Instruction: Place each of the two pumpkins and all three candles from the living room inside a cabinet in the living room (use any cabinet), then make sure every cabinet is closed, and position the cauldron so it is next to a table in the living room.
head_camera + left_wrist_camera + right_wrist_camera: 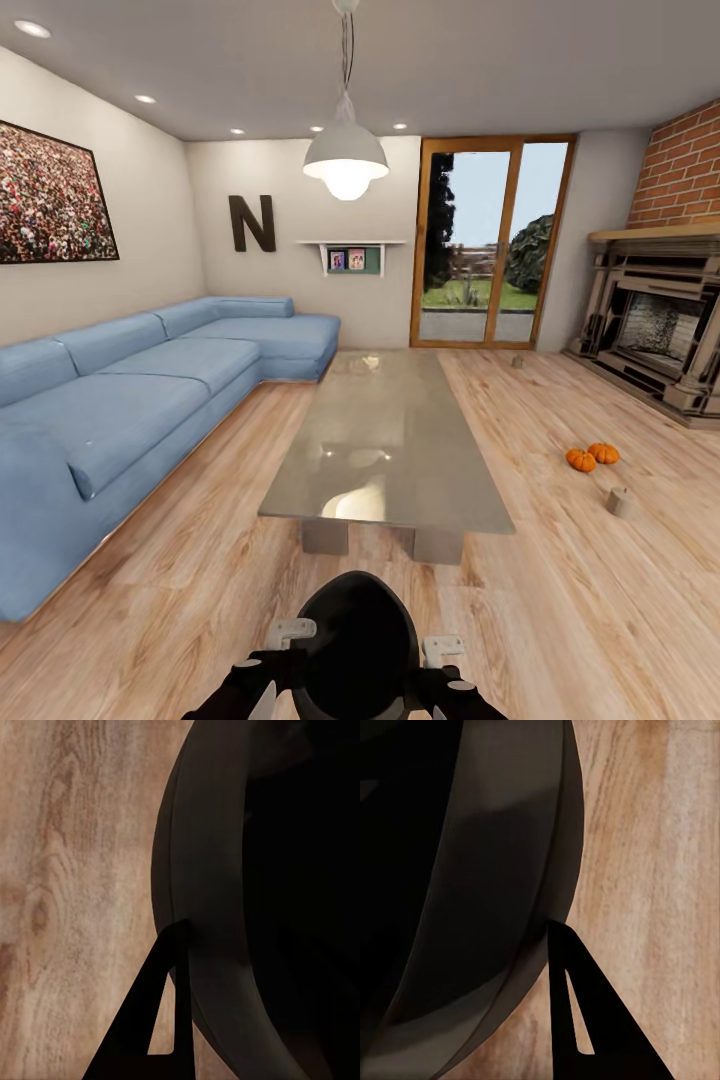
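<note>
Two orange pumpkins [592,456] sit touching each other on the wooden floor [520,620], in front of the fireplace [660,335]. A small pale candle [620,501] stands on the floor near them, another [517,361] farther back by the glass door [490,245]. The glass coffee table [390,440] stands between the pumpkins and the blue sofa [130,390]. A black cauldron [355,640] sits between both arms; I cannot tell whether the left tool [161,1020] and right tool [577,1012] are apart or together.
</note>
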